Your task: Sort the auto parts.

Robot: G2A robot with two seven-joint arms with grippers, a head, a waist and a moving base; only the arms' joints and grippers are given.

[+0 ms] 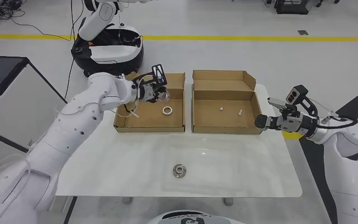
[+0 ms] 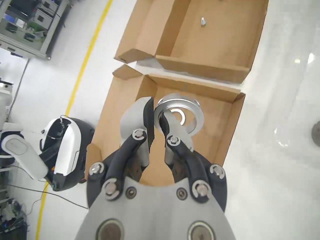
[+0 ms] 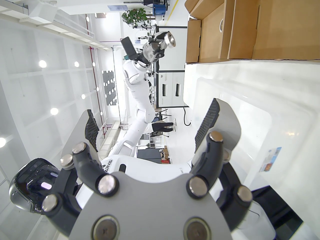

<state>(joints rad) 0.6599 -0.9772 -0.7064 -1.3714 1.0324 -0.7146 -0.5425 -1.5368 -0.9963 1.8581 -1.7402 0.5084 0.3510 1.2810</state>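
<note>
Flange ring [image 2: 197, 118] pinched by rim in my left claw [image 2: 155, 111], hanging above left box [image 2: 228, 128]. Second ring [image 1: 167, 110] lies inside that box. Bolts [image 1: 222, 108] in right box [image 1: 224, 81]. Round part [image 1: 179, 170] on worktop [image 1: 235, 168]. My right claw [image 3: 152, 111] spread wide, empty, at worktop's right edge.

"ARVIS" can be read on my white body. Small coloured sticker [image 3: 271, 159] on the white table [image 3: 250, 88] near its edge, print too small to read. Pale blue notice [image 3: 117, 7] on a far wall, unreadable. Yellow floor line [image 1: 224, 37] runs beyond the table's far side.
</note>
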